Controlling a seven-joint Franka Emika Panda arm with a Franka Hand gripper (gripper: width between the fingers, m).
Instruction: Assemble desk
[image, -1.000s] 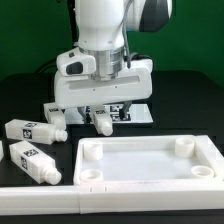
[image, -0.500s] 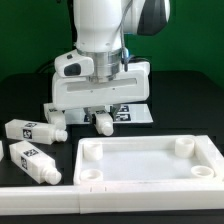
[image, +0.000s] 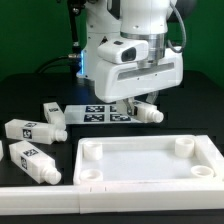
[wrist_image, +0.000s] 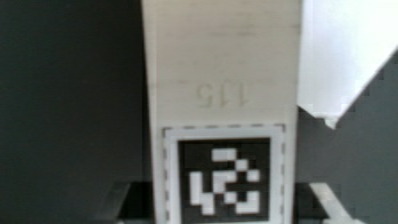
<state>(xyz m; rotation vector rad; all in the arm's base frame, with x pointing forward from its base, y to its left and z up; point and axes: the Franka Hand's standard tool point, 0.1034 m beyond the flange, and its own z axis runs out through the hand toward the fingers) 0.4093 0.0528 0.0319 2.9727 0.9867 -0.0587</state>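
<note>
The gripper (image: 140, 108), upper middle of the exterior view, was clamped on one leg (image: 152, 114). The wrist view showed that leg's tag facing out between the fingers (wrist_image: 128, 198). The step looked like carrying this leg to the panel (image: 140, 160), which lay at lower right. Next, the leg would probably need turning upright over a corner socket (image: 183, 146). The panel's raised rim left little slack. Three loose legs (image: 24, 128) lay well aside at left, and the marker board (image: 98, 113) sat just behind the gripper.
</note>
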